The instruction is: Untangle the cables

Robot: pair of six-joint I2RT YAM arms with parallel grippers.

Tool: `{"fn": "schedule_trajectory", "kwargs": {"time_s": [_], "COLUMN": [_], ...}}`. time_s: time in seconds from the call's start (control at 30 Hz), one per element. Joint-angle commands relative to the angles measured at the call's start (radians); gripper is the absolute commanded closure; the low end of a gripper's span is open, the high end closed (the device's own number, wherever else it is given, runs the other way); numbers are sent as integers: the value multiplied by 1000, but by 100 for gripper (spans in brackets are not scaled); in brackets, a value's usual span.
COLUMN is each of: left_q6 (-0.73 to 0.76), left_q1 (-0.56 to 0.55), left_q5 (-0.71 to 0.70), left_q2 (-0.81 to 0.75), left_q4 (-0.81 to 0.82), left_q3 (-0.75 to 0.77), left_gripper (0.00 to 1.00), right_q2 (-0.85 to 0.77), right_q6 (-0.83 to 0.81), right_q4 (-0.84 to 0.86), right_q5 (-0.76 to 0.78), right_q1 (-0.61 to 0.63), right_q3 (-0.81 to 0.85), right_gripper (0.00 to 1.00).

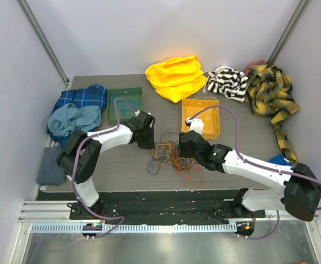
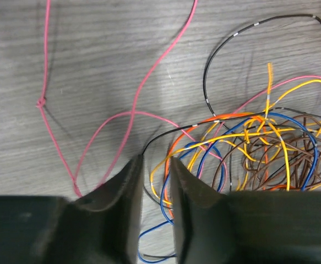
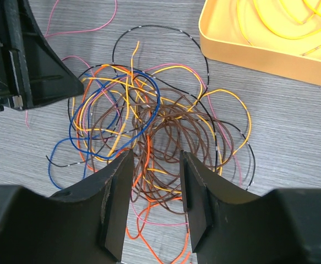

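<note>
Scene: Two robot arms are pictured bent over a knot of cables on a grey wood-grain table.

Cables: Orange, yellow, blue, brown and black white-banded strands are heaped in one tangle on the table, directly between the two hands.

Left hand: It is lowered at the edge of the tangle, which lies ahead of it and to its right. The fingers are held narrowly apart, and the table can be seen through the gap. Yellow, blue and black strands are run under the tips. Whether any strand is pinched cannot be told.

Right hand: The fingers are partly open. Brown and orange loops are seen lying between them and just ahead of the tips, with nothing gripped.

Pink cable: It is trailed loose across the table ahead of the left hand and to its left, with a small knot along its length.

Orange tray: It is set ahead of the right hand and to its right, near the tangle, and yellow strands are coiled inside.

Green tray: It is placed beyond the left hand.

Cloths: A yellow cloth, a striped cloth and a plaid cloth are piled at the far side of the table.
</note>
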Motion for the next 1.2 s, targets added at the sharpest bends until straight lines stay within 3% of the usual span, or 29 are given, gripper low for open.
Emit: {"fn": "schedule_trajectory", "kwargs": {"time_s": [0.0, 0.2, 0.5, 0.8, 1.0, 1.17], "left_q6": [27, 44, 59, 128, 234, 243], "left_q1": [-3, -5, -7, -19, -40, -42], "left_q5": [-7, -32, -99, -243, -346, -279], "left_q2": [7, -33, -251, -542, -608, -607], "left_q4": [7, -2, -99, -209, -256, -259], "left_q3": [30, 35, 72, 243, 360, 365], "left_gripper": [80, 100, 100, 100, 100, 100], "right_q2": [-44, -52, -64, -87, -133, -108], "right_q6": [-5, -4, -2, 9, 6, 7], "right_q4": [24, 24, 24, 50, 119, 143], "right_q5": [16, 11, 3, -38, -113, -163], "right_q1": [-11, -14, -15, -14, -12, -5], "right_q3": [-6, -17, -21, -21, -25, 14], "right_gripper": [53, 53, 54, 54, 53, 53]}}
